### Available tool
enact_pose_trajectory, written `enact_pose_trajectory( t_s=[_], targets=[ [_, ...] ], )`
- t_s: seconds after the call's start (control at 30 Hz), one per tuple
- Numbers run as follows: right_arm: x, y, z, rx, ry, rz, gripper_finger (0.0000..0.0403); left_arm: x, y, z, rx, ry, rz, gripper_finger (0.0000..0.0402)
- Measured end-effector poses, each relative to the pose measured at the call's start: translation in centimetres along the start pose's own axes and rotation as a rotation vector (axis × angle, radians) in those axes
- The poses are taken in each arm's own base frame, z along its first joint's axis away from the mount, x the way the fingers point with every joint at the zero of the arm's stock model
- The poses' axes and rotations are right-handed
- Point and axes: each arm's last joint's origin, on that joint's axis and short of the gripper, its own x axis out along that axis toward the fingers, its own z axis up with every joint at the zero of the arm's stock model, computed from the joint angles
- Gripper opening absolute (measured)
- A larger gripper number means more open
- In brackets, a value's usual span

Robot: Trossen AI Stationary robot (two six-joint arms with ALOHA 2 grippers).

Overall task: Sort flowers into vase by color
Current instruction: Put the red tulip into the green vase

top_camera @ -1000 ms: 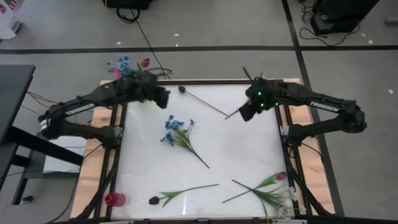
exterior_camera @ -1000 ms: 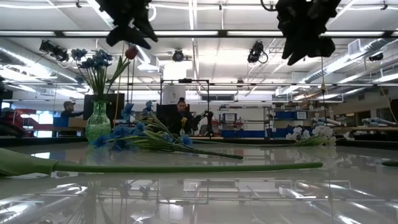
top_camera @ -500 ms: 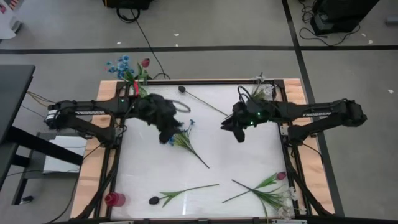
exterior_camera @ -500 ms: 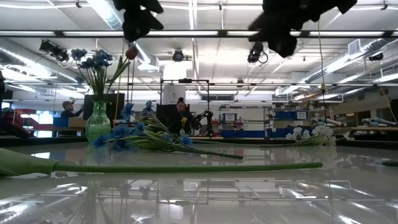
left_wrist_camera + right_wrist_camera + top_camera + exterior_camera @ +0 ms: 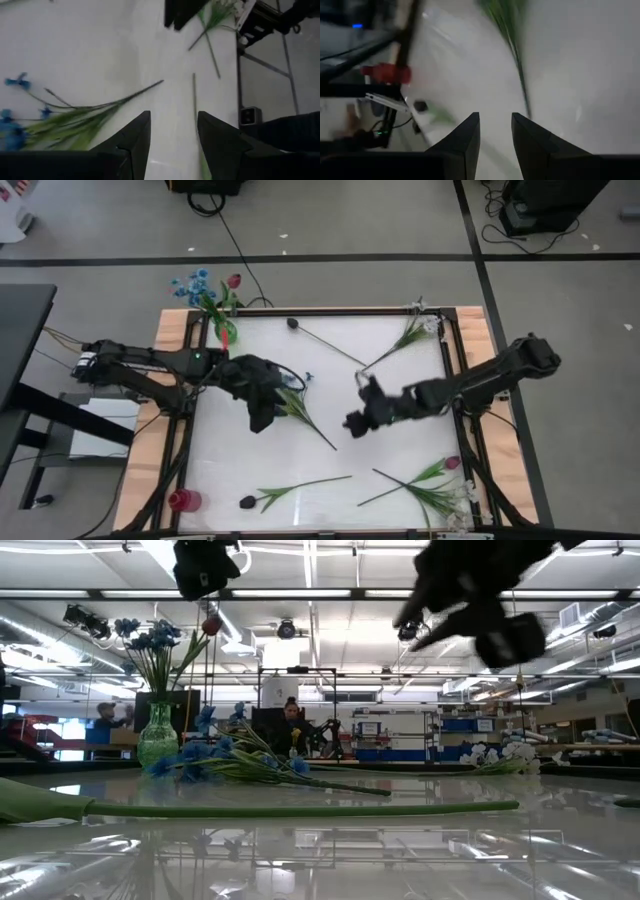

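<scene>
Green vase [image 5: 224, 332] at desk far-left corner already holds blue and red flowers. Remaining flowers: blue spray [image 5: 290, 400] mid-desk, others near edge. Left tool [image 5: 262, 415] over spray, right tool [image 5: 357, 423] mid-desk, both parted, empty.

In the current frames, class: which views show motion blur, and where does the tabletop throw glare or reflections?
Right wrist view: the green stem and red object smear from motion. Low view: the right gripper is blurred overhead; the glossy table mirrors the ceiling lights. High view: the right gripper is blurred. Left wrist view: fairly sharp.
</scene>
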Motion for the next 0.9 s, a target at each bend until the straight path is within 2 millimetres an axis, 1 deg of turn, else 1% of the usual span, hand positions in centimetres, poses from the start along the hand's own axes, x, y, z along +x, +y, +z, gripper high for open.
enact_pose_trajectory(
  t_s=[0.1, 0.17, 0.27, 0.33, 0.43, 0.53, 0.6, 0.7, 0.73, 0.8, 0.9],
  targets=[
    [0.9, -0.2, -3.1, 0.165, 0.075, -0.057, 0.0121, 0.9, -0.8, -0.6, 0.024, 0.034, 0.009, 0.0167],
    [1.1, -0.7, -5.4, 0.273, 0.109, -0.119, 0.0121, 1.6, -1.3, -0.9, 0.041, 0.047, 0.023, 0.0167],
    [0.5, -1.9, -8.4, 0.414, 0.13, -0.232, 0.0121, 2.8, -1.7, -1.2, 0.056, 0.068, 0.038, 0.0167],
    [-0.5, -2.7, -9.5, 0.49, 0.142, -0.323, 0.0121, 3.7, -1.9, -1.4, 0.054, 0.082, 0.039, 0.0167],
    [-1.7, -3.2, -9.8, 0.51, 0.198, -0.427, 0.0121, 4.9, -2.5, -1.5, 0.046, 0.085, 0.026, 0.0167],
    [-2.9, -3.7, -9.5, 0.499, 0.221, -0.503, 0.0121, 6.0, -3.0, -2.1, 0.056, 0.116, 0.022, 0.0167],
    [-3.7, -4.2, -9.3, 0.481, 0.246, -0.59, 0.0121, 6.4, -3.5, -2.5, 0.056, 0.132, 0.017, 0.0167],
    [-4.9, -4.9, -10.2, 0.472, 0.344, -0.711, 0.0121, 6.7, -4.2, -3.1, 0.056, 0.156, 0.008, 0.0167],
    [-5.2, -5.1, -10.6, 0.481, 0.349, -0.744, 0.0121, 6.7, -4.3, -3.2, 0.06, 0.16, 0.004, 0.0167],
    [-5.4, -5.5, -11.2, 0.478, 0.364, -0.787, 0.0121, 6.7, -4.7, -3.5, 0.071, 0.165, -0.006, 0.0167],
    [-4.8, -6.0, -11.8, 0.472, 0.361, -0.846, 0.0121, 6.7, -5.0, -3.7, 0.075, 0.167, -0.013, 0.0167]
  ],
)
